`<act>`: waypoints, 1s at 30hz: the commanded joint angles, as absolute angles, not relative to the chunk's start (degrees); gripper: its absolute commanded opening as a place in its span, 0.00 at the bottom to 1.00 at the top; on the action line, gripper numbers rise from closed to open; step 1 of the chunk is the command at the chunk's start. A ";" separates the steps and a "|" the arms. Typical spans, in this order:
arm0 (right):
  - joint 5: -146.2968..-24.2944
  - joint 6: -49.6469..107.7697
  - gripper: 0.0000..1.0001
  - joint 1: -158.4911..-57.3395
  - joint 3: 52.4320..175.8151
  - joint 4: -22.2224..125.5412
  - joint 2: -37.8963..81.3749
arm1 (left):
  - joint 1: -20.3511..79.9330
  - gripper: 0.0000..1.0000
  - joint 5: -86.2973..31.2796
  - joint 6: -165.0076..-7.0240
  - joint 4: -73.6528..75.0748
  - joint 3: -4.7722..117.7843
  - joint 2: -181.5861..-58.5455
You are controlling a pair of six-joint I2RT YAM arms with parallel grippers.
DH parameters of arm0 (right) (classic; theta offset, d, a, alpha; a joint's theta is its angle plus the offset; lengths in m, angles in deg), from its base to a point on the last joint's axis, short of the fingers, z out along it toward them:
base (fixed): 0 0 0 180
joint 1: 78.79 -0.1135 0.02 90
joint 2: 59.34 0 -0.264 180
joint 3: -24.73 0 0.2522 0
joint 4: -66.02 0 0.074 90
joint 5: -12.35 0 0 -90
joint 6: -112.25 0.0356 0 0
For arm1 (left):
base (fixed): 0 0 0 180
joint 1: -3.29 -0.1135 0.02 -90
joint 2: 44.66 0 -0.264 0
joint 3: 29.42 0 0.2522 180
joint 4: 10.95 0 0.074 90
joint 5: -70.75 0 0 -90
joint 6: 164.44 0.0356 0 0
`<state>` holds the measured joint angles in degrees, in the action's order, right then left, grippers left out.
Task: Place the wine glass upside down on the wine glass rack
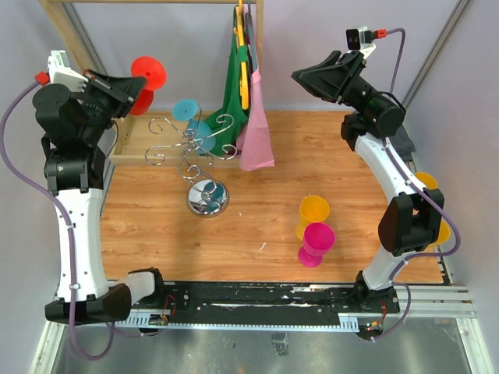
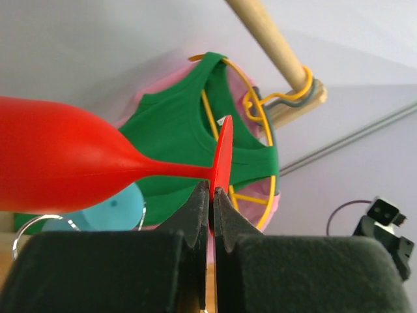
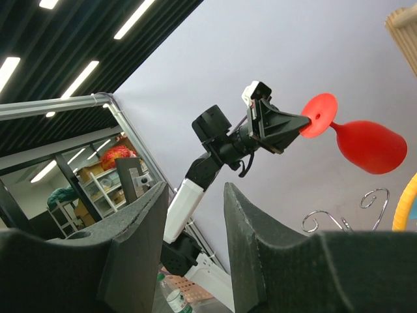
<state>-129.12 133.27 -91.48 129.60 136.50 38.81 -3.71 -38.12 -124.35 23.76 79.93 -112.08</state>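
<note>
My left gripper (image 1: 134,89) is raised at the back left, shut on the foot rim of a red wine glass (image 1: 148,74). In the left wrist view the jaws (image 2: 213,193) pinch the thin red foot (image 2: 224,150), and the bowl (image 2: 58,163) points left, roughly level. The chrome wine glass rack (image 1: 189,144) stands right of and below it on its mirror base (image 1: 207,197). A teal glass (image 1: 201,134) hangs on the rack. My right gripper (image 1: 301,76) is open and empty, high at the back right. Its view shows the red glass (image 3: 368,145) above the rack hooks (image 3: 326,219).
A wooden clothes rail (image 1: 66,27) at the back carries a green shirt (image 1: 236,89) and a pink cloth (image 1: 256,136) just right of the rack. A yellow cup (image 1: 313,210) and a pink glass (image 1: 317,240) stand front right. More yellow cups (image 1: 427,183) sit at the right edge.
</note>
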 commanded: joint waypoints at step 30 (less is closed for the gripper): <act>-130.43 133.96 0.41 -90.74 128.35 139.85 37.34 | -4.76 0.00 -32.91 -122.12 30.11 57.76 -98.88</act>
